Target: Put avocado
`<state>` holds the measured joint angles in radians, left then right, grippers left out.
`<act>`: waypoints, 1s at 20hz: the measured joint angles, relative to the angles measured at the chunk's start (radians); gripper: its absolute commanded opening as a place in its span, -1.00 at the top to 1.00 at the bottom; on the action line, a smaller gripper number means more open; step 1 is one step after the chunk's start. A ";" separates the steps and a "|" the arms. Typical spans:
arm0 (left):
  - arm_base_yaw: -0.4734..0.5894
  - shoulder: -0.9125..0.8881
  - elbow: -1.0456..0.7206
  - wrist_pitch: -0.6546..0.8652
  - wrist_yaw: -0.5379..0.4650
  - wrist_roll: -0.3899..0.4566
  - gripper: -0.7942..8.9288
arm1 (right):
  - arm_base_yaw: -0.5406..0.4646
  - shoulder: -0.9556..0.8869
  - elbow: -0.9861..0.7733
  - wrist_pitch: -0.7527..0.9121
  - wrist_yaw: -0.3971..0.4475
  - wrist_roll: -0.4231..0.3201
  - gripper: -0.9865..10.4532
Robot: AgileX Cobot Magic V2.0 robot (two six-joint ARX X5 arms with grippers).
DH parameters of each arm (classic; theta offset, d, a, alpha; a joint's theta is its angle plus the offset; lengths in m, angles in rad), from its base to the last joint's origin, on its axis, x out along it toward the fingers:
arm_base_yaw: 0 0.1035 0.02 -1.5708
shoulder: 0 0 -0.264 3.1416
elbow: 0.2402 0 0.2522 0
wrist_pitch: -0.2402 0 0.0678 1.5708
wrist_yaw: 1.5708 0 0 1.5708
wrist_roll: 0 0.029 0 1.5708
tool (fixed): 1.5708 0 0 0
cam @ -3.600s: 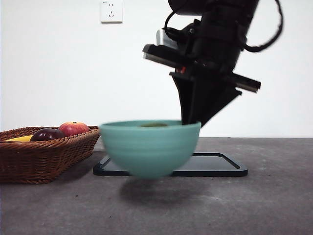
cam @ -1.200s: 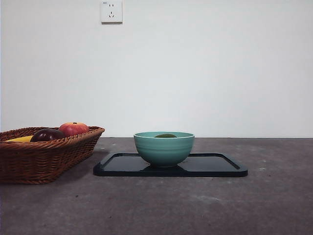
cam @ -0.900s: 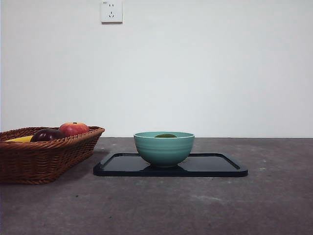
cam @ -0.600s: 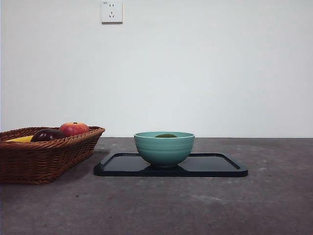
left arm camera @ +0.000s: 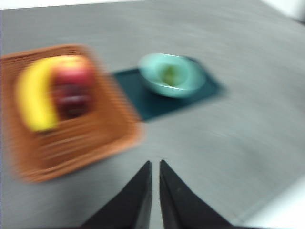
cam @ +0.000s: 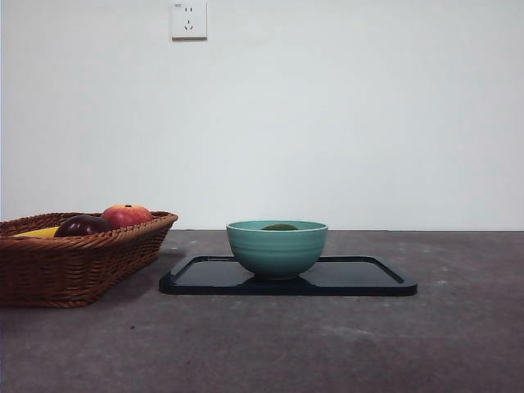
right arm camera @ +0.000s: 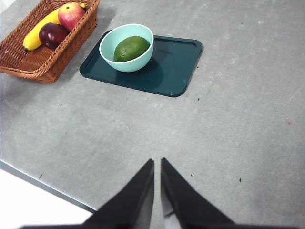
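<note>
On the left, a wicker basket (right arm camera: 33, 57) holding a banana (right arm camera: 38, 31), a purple fruit (right arm camera: 51, 33) and a red fruit (right arm camera: 70, 14). Beside it, a dark tray (right arm camera: 176, 67) carrying a teal bowl (right arm camera: 125, 62), with the avocado (right arm camera: 131, 48) lying inside. Looks finished, nothing left to place. Left end effector (left arm camera: 155, 164) and right end effector (right arm camera: 157, 163) both pinched together, empty, well clear above the desk (right arm camera: 228, 133).

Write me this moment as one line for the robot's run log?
avocado: in teal bowl | bowl: on dark tray | left gripper: shut, raised, empty | right gripper: shut, raised, empty
</note>
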<state>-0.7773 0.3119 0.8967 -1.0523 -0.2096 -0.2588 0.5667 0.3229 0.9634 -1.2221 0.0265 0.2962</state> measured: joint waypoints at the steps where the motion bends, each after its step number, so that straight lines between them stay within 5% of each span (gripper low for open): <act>1: 0.087 0.000 -0.015 0.019 -0.019 0.003 0.79 | 0.000 0.000 0.000 0.000 0.000 0.000 0.79; 5: 0.457 -0.001 -0.151 0.213 -0.048 0.044 0.79 | 0.000 0.000 0.000 0.000 0.000 0.000 0.79; 8: 0.609 -0.001 -0.357 0.458 0.003 0.070 0.79 | 0.000 0.000 0.000 0.000 0.000 0.000 0.79; 14: 0.750 -0.053 -0.698 0.801 0.202 0.109 0.79 | 0.000 0.000 0.000 0.000 0.000 0.000 0.79; 20: 0.797 -0.188 -0.826 0.825 0.316 0.177 0.79 | 0.000 0.000 0.000 0.000 0.000 0.000 0.79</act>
<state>0.0200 0.1234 0.0704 -0.2276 0.1062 -0.0818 0.5667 0.3229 0.9634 -1.2221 0.0265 0.2962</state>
